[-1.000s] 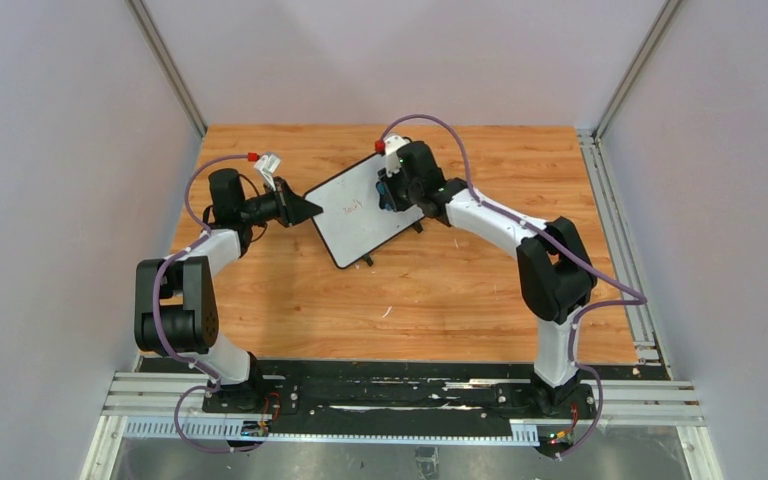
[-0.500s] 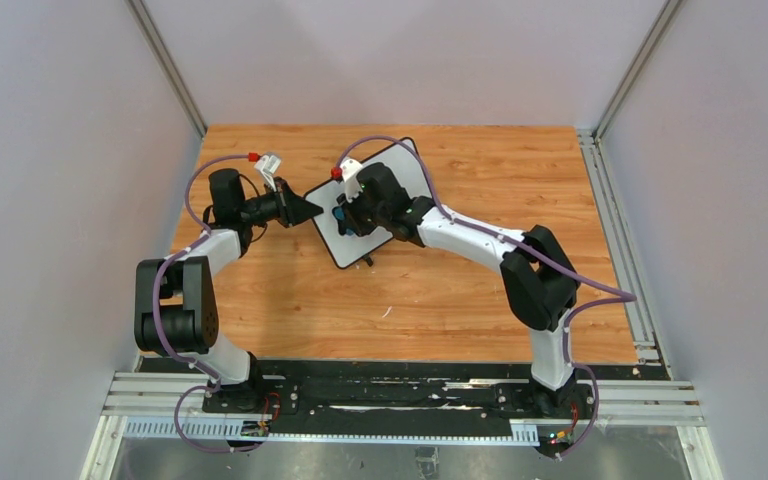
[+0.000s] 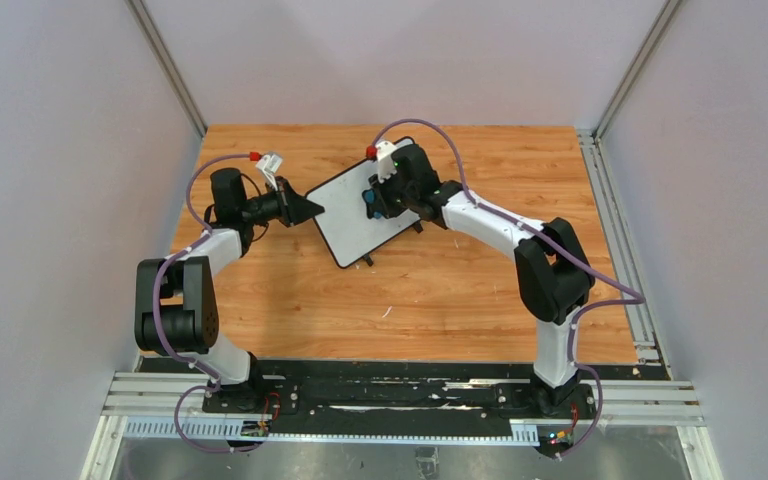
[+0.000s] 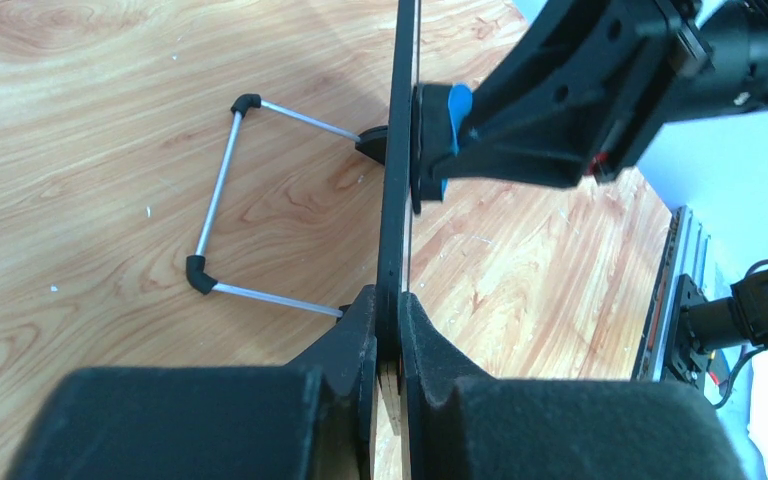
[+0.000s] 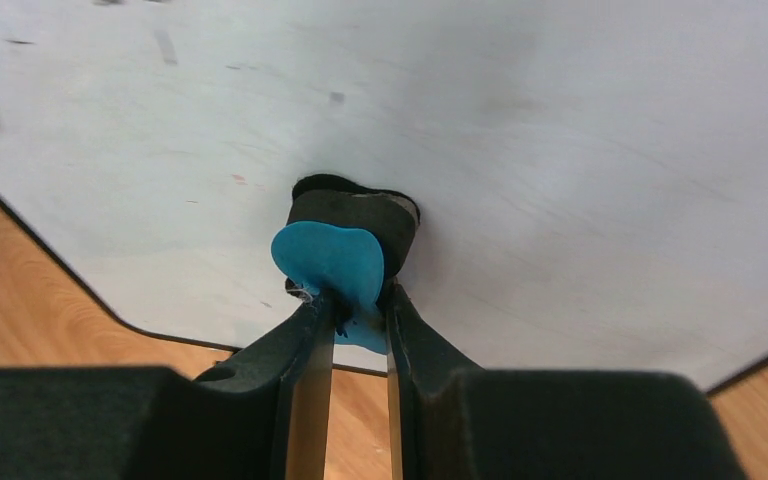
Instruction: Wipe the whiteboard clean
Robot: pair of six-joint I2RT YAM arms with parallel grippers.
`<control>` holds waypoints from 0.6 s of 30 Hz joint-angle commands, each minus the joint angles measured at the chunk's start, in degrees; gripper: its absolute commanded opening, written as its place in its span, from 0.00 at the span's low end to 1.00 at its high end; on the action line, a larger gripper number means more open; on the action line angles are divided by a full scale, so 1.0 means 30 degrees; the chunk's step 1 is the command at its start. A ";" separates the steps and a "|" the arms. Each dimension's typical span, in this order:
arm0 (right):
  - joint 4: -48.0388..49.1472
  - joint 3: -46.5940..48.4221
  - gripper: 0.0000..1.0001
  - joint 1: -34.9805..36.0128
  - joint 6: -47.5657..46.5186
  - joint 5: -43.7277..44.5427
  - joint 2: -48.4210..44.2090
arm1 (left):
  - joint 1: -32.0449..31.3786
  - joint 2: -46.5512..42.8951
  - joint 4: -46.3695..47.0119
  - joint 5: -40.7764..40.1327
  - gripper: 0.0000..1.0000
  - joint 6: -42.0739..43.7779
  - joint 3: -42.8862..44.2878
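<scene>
The left gripper (image 3: 307, 208) was clamped on one edge of the whiteboard (image 3: 343, 228), its two black fingers (image 4: 355, 330) pinching the thin black frame from both sides. Seen from the left wrist, the board ran straight ahead of those fingers, edge-on, above the wooden table (image 3: 420, 290). To the left of the clamped fingers, on the board's back side, its wire stand (image 4: 214, 205) reached out over the wood. Further along the board, on its white face, the right gripper (image 3: 374, 198) was closed on a blue eraser (image 5: 330, 260). The eraser's dark pad was pressed against the white surface just ahead of the right fingertips, near the middle of the board. Faint smudges and specks showed on the white around the pad.
</scene>
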 commanded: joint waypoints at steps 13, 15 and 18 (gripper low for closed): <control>0.0446 0.0007 0.01 -0.0792 -0.0104 0.1040 -0.0203 | -0.0047 0.0184 -0.1146 -0.1028 0.00 0.1832 0.0031; 0.0308 0.0460 0.01 -0.0300 -0.0128 0.0944 0.0072 | -0.0048 0.0194 -0.1202 -0.1067 0.00 0.1892 0.0035; 0.0139 0.1111 0.01 0.0540 -0.0130 0.0862 0.0275 | -0.0034 0.0203 -0.1232 -0.1058 0.00 0.1950 0.0050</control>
